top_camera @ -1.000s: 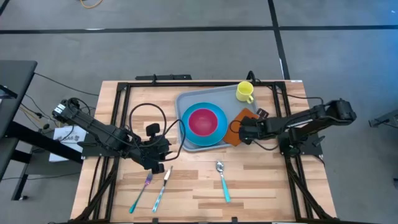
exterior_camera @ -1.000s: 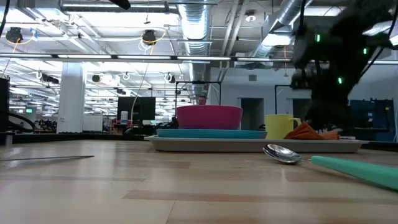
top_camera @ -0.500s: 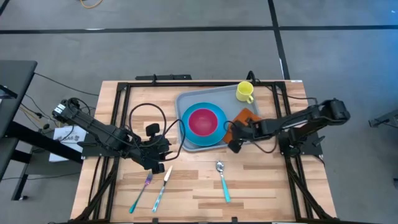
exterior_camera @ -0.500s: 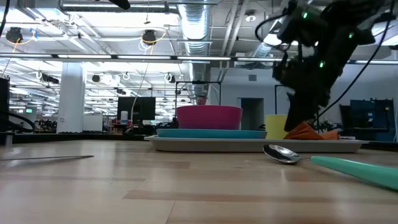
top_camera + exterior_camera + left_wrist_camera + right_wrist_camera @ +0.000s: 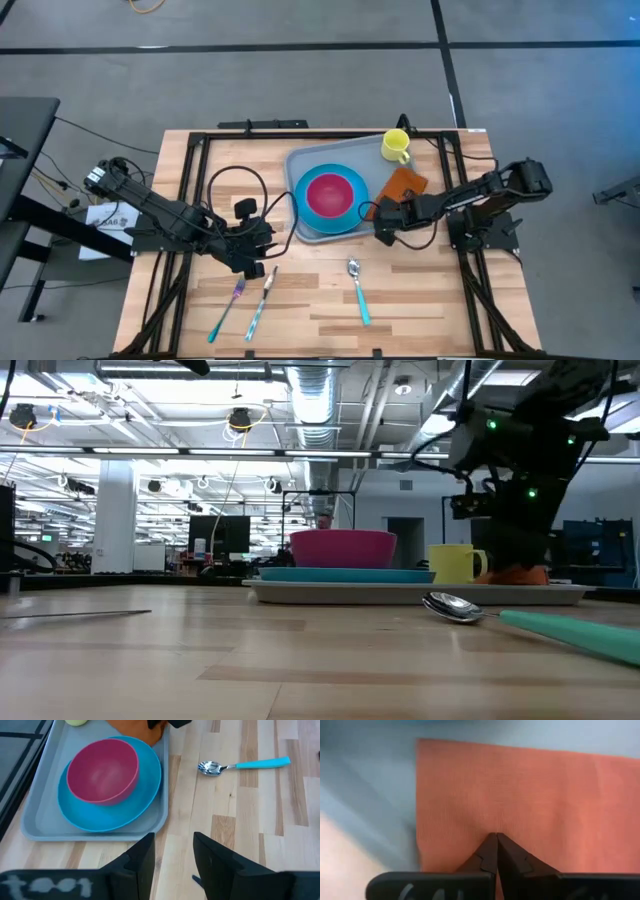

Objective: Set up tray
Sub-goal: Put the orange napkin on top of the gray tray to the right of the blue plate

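the right gripper (image 5: 381, 216), fingers together on the napkin (image 5: 402, 186), sat at the tray's (image 5: 300, 165) right edge, likely to flatten it there. the left gripper (image 5: 173, 854), fingers apart, waited near left.

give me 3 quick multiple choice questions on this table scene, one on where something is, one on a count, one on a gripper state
1. Where is the yellow ceramic mug?
A. on the pale grey-blue plastic tray
B. beside the fork
C. inside the bowl

2. How many utensils lie on the wooden table?
A. one
B. three
C. five

3. How are the right gripper's fingers?
A. wide open
B. shut over the flat orange napkin
C. around the mug

Answers: 1 A, it stands in the tray's far corner. 2 B, fork, knife and spoon. 3 B, the right wrist view shows the tips together.
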Action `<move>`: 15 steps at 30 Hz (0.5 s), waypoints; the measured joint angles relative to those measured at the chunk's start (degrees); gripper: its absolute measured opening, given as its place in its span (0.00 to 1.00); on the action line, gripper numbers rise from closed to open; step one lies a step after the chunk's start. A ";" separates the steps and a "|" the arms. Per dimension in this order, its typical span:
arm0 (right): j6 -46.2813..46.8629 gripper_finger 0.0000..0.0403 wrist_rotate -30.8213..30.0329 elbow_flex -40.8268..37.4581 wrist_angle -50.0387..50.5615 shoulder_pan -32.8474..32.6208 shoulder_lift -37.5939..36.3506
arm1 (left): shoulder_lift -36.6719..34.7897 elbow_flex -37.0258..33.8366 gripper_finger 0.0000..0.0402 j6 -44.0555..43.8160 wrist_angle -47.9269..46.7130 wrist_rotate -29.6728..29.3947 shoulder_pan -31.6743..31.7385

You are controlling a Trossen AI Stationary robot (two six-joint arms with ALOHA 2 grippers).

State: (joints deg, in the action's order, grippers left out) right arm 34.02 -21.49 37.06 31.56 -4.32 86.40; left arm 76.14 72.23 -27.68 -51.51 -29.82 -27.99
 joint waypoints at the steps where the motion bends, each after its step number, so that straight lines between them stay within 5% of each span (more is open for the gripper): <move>1: -0.63 0.00 -0.56 -0.07 1.01 0.28 -0.32 | 0.00 0.00 0.31 0.00 0.00 0.00 0.00; 15: -26.95 0.00 -5.26 -0.07 4.02 -0.03 -0.43 | 0.00 0.00 0.31 0.00 0.00 0.07 -0.02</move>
State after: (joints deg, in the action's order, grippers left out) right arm 7.07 -26.75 36.99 35.58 -4.35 85.97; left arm 76.14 72.23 -27.68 -51.51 -29.76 -28.01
